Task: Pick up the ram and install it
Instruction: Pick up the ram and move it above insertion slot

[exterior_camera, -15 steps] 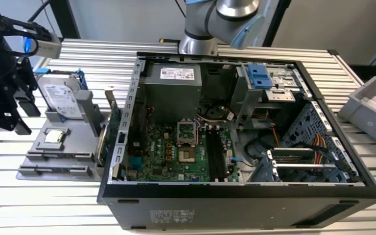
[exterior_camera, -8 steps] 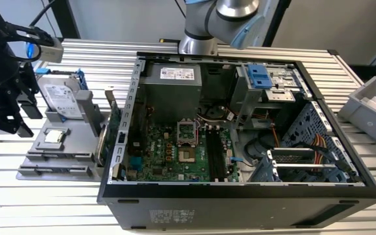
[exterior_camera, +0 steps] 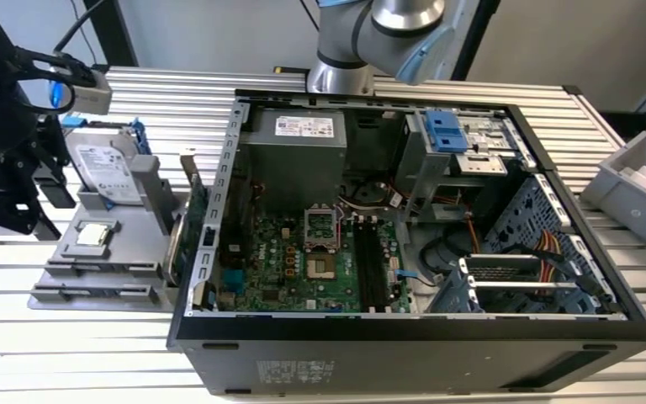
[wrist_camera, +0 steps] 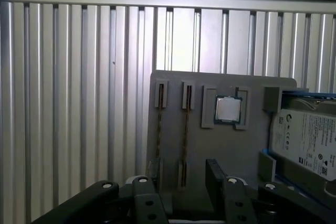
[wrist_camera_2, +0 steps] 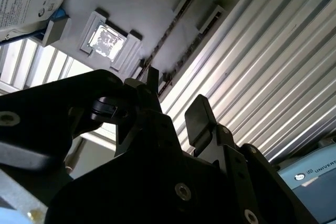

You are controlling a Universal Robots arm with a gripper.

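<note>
Pincer (wrist_camera: 184,170) hangs released and empty over the gray holder (wrist_camera: 231,145), its fingers (wrist_camera: 215,174) still well above the ram (wrist_camera: 186,124), which stands on edge in a slot, at nine o'clock of the open computer case (exterior_camera: 413,353) in the exterior view.

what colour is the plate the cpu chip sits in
Plain grey. The plate around the cpu chip shows best in the first wrist view.
</note>
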